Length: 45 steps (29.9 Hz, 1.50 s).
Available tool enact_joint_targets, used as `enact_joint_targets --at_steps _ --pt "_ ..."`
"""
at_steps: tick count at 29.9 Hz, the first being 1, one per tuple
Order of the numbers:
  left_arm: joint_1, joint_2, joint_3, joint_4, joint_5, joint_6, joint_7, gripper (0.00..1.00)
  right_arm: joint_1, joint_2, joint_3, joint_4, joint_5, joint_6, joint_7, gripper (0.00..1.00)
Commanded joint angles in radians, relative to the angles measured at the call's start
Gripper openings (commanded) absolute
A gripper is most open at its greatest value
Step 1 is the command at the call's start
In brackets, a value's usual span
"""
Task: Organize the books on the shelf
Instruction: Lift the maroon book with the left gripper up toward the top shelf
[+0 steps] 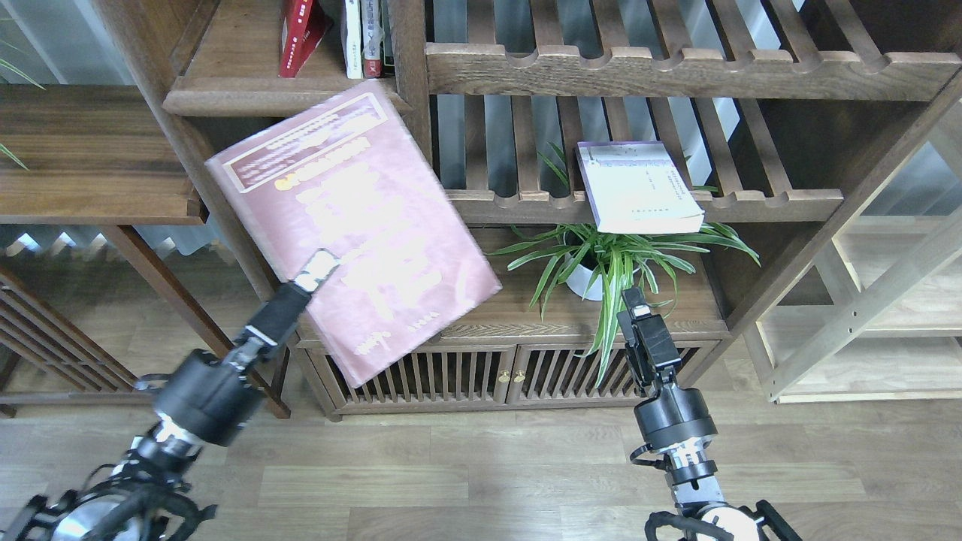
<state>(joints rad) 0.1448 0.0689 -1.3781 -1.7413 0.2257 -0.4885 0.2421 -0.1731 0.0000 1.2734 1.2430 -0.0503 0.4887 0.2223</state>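
My left gripper (319,267) is shut on the maroon book (361,218), holding it by its lower left edge, tilted and blurred, in front of the dark bookcase. The book's top corner overlaps the moulded front edge of the dark-brown shelf (248,98). The bright red book (299,34) leans on that shelf at the top. The pale lavender-white book (639,188) lies flat on a slatted rack at right. My right gripper (637,309) is empty, low in front of the plant; its fingers look close together.
Slim white-spined and red-spined volumes (362,37) stand on the shelf beside the post. A potted green plant (601,263) sits on the low cabinet (511,330). Slatted racks (676,68) fill the right. A side board (90,150) is at left, a light pine frame (864,308) at far right.
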Motion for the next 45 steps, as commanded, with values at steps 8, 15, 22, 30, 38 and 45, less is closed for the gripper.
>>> enact_joint_targets --at_steps 8,15,22,30,38,45 --pt "0.044 -0.021 -0.222 -0.027 0.141 0.000 0.000 0.00 0.027 0.000 -0.009 -0.028 0.015 0.000 0.000 0.73" --pt "0.026 -0.008 -0.294 -0.032 0.165 0.000 0.008 0.00 0.029 0.000 -0.009 -0.030 0.015 0.000 0.000 0.74" --pt "-0.060 0.067 -0.375 -0.030 0.170 0.000 0.032 0.00 0.029 0.000 -0.009 -0.034 0.018 0.000 0.000 0.74" --pt "-0.181 0.104 -0.397 -0.015 0.162 0.000 0.071 0.00 0.027 0.000 -0.017 -0.033 0.018 0.000 0.000 0.74" --pt "-0.293 0.104 -0.388 0.040 0.162 0.000 0.071 0.00 0.020 0.000 -0.020 -0.023 0.017 0.000 -0.001 0.74" --pt "-0.349 0.112 -0.375 0.042 0.164 0.016 0.071 0.00 0.018 0.000 -0.042 -0.017 0.014 0.000 0.000 0.74"
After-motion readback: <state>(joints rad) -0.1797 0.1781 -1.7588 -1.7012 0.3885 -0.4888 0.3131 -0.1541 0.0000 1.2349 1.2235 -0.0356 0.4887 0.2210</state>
